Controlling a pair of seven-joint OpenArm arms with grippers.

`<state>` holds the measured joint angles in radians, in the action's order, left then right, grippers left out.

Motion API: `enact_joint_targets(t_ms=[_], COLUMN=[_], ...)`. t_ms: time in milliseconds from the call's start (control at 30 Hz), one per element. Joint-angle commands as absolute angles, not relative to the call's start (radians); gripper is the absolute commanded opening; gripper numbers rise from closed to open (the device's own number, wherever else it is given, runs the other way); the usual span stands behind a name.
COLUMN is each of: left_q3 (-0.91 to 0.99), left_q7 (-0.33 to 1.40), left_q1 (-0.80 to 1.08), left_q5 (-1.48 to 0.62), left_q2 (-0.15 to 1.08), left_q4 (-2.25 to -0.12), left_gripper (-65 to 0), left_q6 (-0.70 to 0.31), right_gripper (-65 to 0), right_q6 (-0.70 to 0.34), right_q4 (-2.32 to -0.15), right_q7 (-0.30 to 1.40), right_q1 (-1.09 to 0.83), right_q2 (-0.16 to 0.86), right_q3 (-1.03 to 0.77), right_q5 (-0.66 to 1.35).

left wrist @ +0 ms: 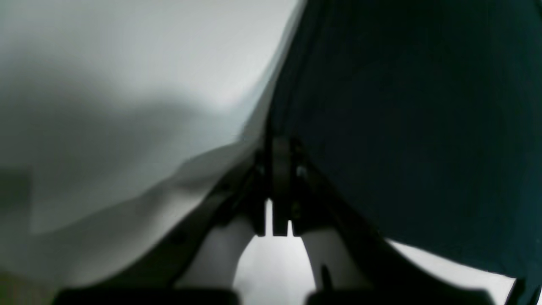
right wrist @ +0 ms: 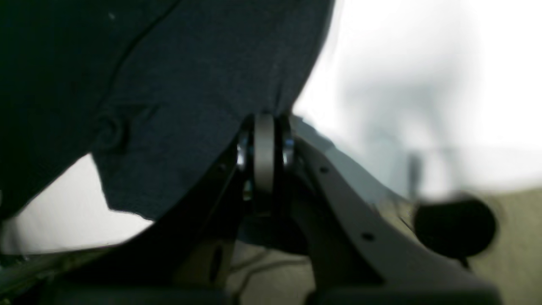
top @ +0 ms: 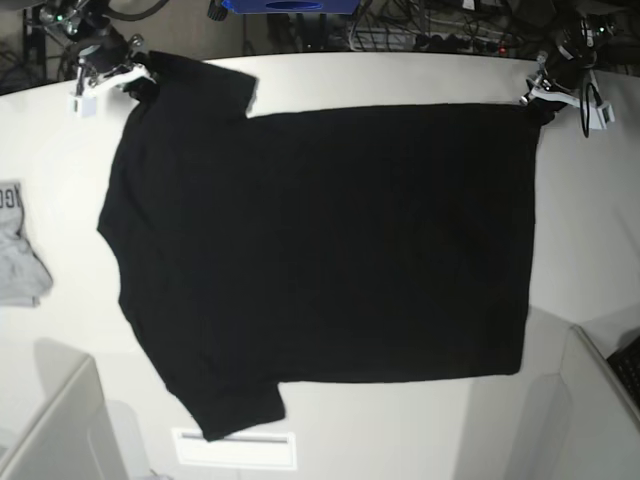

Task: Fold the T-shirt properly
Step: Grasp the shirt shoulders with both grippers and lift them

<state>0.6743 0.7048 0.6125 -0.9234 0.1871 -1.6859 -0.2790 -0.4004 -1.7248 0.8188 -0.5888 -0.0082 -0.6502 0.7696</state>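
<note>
I am looking across the white surface (top: 330, 430) from its near edge, where a pale rectangular outline (top: 235, 447) is showing just below the T-shirt (top: 320, 250). The T-shirt is spread out, plain black side up, filling most of the middle: collar end toward the base view's left, hem toward its right, one sleeve pointing at the near edge and the other at the far edge. No print is showing. A small grey garment (top: 18, 245) is sitting apart at the left edge, not touching it.

Both my hands are working at the far edge. My left hand (top: 541, 97) is clenched on the far hem corner; in its wrist view the jaws are meeting with dark cloth (left wrist: 402, 127) running up beside them. My right hand (top: 128, 78) is clenched on the cloth by the far sleeve and shoulder, and its wrist view is showing black fabric (right wrist: 190, 84) draping away from the closed tips.

I judge I am holding these two far corners so that the whole far edge is lifted as one line and carried toward the near edge, halving the shirt lengthwise without skewing it.

Both arms are reaching in from behind the far edge, hands tipped steeply down but well above the surface, well apart and roughly level with each other.
</note>
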Motion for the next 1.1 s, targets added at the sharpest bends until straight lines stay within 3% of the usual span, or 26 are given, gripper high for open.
enact_joint_targets(t_ms=[0, 200, 367, 567, 767, 1067], left_q3=[0.688, 0.714, 0.711, 0.713, 0.711, 0.71], left_q7=[0.688, 0.688, 0.688, 0.828, 0.924, 0.992], left_q1=[0.633, 0.717, 0.699, 0.541, 0.383, 0.196], left_q5=[-0.94, -0.944, -0.947, -0.946, -0.943, -0.944], left_q2=[0.199, 0.199, 0.196, 0.193, 0.174, 0.173], left_q4=[-1.728, -1.85, -1.922, -1.928, -1.928, -1.808], left_gripper=[-65.0, -65.0, -65.0, -65.0, -65.0, -65.0], left_q6=[-0.289, -0.289, -0.288, -0.24, -0.153, -0.067], right_gripper=[-65.0, -65.0, -65.0, -65.0, -65.0, -65.0], right_q6=[-0.404, -0.404, -0.398, -0.386, -0.28, -0.191], right_q4=[-1.765, -1.969, -2.011, -2.009, -1.983, -1.756], right_q7=[0.812, 0.848, 0.947, 1.067, 1.153, 1.179], right_q1=[-0.61, -0.682, -0.59, -0.415, -0.236, 0.01], right_q2=[-0.004, -0.022, -0.025, -0.018, -0.015, 0.054], right_q3=[-0.653, -0.621, -0.621, -0.622, -0.621, -0.613], right_q5=[0.786, 0.786, 0.786, 0.782, 0.78, 0.78])
